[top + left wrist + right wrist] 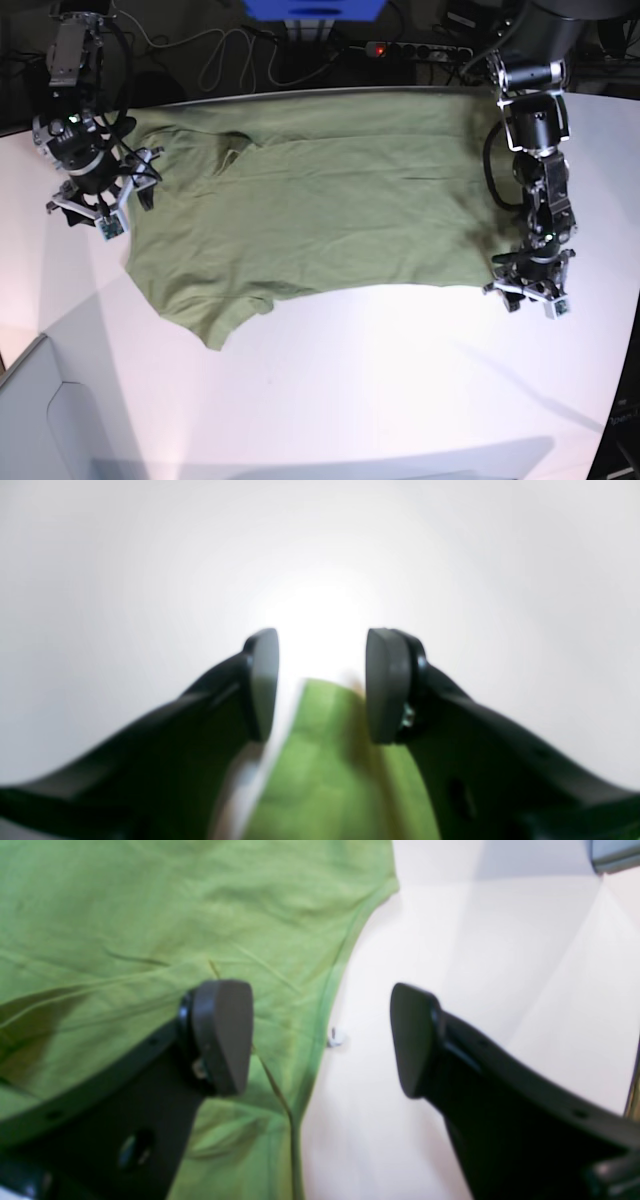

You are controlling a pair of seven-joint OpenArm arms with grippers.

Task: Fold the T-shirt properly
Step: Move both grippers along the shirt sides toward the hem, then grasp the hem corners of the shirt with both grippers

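1. White, smooth table [330, 370] fills the base view, with dark cables and a power strip [415, 50] running behind its far edge.
2. Spread flat across the table's far half lies the plain olive-green short-sleeved cotton T-shirt [320, 210], softly creased, one sleeve pointing toward the near side.
3. A blue box [315, 10] stands behind the table, and a grey panel [40, 400] sits at the near corner.
4. Nothing lies on the shirt; only the two arms flank it.
5. The left tool [320, 685] hangs at the shirt's hem end, its dark rounded pads parted with bare gap between them, gripping nothing; green cloth shows below.
6. The right tool [320, 1037] hovers over the sleeve-side edge, pads spread wide and empty, one pad above cloth, the other above bare table.
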